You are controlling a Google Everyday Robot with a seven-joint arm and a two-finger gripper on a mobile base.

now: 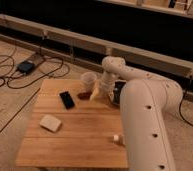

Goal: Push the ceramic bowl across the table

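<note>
– Ceramic bowl (pixel 117 94): where does it sit?
– At the far right of the surface (pixel 85 137). It is a dark shape mostly hidden behind the white arm (pixel 145 115); only a sliver shows between the wrist and the big arm link.
– And the gripper (pixel 96 93)?
– Low over the surface, just left of the bowl and just right of the white cup (pixel 88 80), beside a small reddish-brown item (pixel 83 95). Open or closed, I cannot tell.
– Anything else there?
– A black phone (pixel 67 99) lies left of the reddish item. A pale flat block (pixel 50 122) sits nearer the front left, and a small pale piece (pixel 117 138) near the front right. Cables (pixel 10 75) trail on the floor at left.
</note>
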